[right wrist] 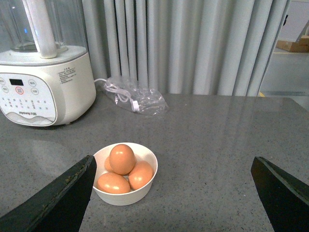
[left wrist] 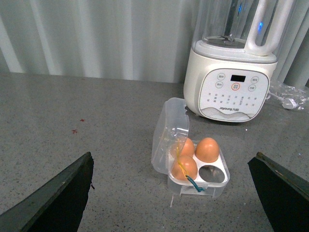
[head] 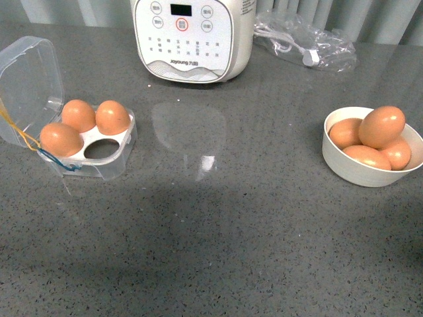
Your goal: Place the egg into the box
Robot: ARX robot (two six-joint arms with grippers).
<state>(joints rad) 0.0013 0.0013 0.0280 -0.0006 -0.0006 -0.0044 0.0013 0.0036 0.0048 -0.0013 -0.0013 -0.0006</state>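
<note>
You are looking at a grey speckled countertop (head: 218,251) that fills the front view, with a pale patch of glare near its middle. A pleated grey curtain (right wrist: 193,43) closes off the room behind it. A white appliance (head: 193,36) with a button panel stands at the top centre of the front view. A clear bag (head: 304,39) holding a white cord lies at the upper right.

The box (head: 30,72) sits at the left of that frame with its lid tipped open. Three eggs fill its white tray, and the cell nearest the frame's centre is vacant. The white bowl (head: 350,173) at the right holds four eggs. The egg (head: 381,127) rests on top of the other three, touching them, well apart from the box.

Your left gripper (left wrist: 173,154) hangs above the counter facing the box, its fingers spread wide. Your right gripper (right wrist: 174,157) faces the bowl, spread just as wide. A few small red specks (left wrist: 75,131) mark the counter in the left wrist view.
</note>
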